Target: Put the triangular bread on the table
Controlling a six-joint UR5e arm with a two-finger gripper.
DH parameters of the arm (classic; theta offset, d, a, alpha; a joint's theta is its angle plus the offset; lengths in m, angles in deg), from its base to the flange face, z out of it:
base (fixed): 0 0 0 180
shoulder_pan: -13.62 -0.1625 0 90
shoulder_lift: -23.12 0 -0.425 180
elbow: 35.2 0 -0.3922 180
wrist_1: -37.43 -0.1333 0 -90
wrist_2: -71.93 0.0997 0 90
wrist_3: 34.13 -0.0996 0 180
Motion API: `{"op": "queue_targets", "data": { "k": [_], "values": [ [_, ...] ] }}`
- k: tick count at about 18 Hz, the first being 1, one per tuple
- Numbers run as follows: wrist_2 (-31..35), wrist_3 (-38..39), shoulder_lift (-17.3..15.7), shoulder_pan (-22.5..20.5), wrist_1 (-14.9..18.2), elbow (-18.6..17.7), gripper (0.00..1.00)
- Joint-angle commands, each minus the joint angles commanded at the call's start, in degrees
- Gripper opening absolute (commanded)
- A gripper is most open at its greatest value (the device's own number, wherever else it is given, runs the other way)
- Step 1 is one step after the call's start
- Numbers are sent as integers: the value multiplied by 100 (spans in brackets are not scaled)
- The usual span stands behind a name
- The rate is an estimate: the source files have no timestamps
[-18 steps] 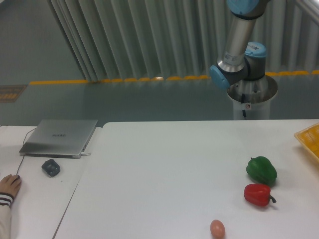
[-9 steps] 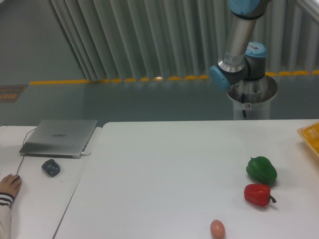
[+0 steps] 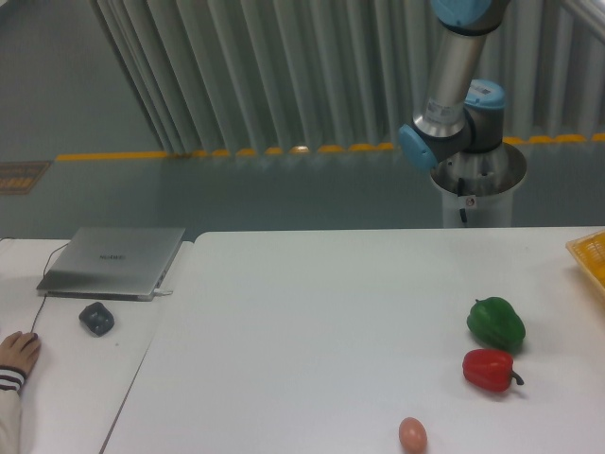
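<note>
At the far left edge, a person's hand (image 3: 17, 352) is rested on a narrow white desk (image 3: 66, 397), beside a grey mouse (image 3: 96, 318) and a closed silver laptop (image 3: 113, 260). To the right, a wide white table (image 3: 302, 331) is seen. On its right part, a brown egg (image 3: 412, 434) lies near the front edge, with a red pepper (image 3: 489, 370) and a green pepper (image 3: 495, 323) just behind it. Behind the table, the robot arm (image 3: 454, 85) is mounted on a pedestal. A yellow crate (image 3: 590, 261) is cut off at the right edge. The gripper lies outside the picture, so its fingers cannot be judged. The triangular bread is not visible.
</note>
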Motion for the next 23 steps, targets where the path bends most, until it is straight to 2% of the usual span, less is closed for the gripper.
{"op": "queue_targets", "data": {
  "k": [7,11,16,19,22,23],
  "values": [
    [-184,9,-852,26,905,-27,0],
    [-413,201,-1275,193,1195,-36,0],
    [-510,1561,-1197,983,1082,-1,0],
    [-501,2125,-924,1440,600,61,0],
    [-483,2495,-679,1661,450,78,0],
    [-483,2540,-582,1670,310,87,2]
  ]
}}
